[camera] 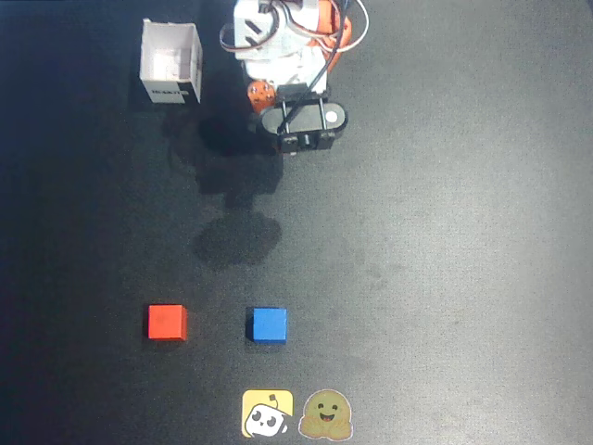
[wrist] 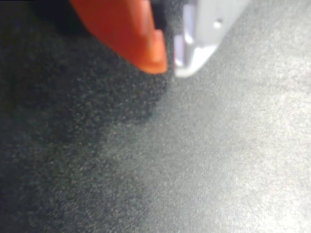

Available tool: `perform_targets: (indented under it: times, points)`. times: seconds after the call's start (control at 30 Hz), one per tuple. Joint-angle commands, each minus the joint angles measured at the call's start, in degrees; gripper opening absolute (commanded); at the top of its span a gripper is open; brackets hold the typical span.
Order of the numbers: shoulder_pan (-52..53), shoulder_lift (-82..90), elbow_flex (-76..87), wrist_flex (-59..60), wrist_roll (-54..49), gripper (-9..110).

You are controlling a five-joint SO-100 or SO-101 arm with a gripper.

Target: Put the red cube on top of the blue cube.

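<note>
In the overhead view the red cube (camera: 167, 322) sits on the dark mat at the lower left. The blue cube (camera: 269, 325) sits to its right, nearly two cube widths apart from it. The arm (camera: 292, 65) is folded at the top centre, far from both cubes, and its fingertips are hidden under the wrist there. In the wrist view the gripper (wrist: 171, 65) is shut and empty just above the bare mat, with an orange finger (wrist: 136, 34) and a white finger (wrist: 204, 34). Neither cube shows in the wrist view.
A white open box (camera: 171, 62) stands at the top left beside the arm's base. Two stickers, a yellow one (camera: 268, 413) and a brownish one (camera: 326, 415), lie at the bottom edge below the blue cube.
</note>
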Motion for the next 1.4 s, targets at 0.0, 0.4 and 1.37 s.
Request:
perform_targets:
  times: [0.0,0.4,1.37]
  points:
    - [0.18,0.62,-0.26,0.09,-0.09,0]
    - [0.26,0.62,-0.26,0.09,-0.09,0]
    - [0.26,0.62,-0.26,0.0,-0.88,0]
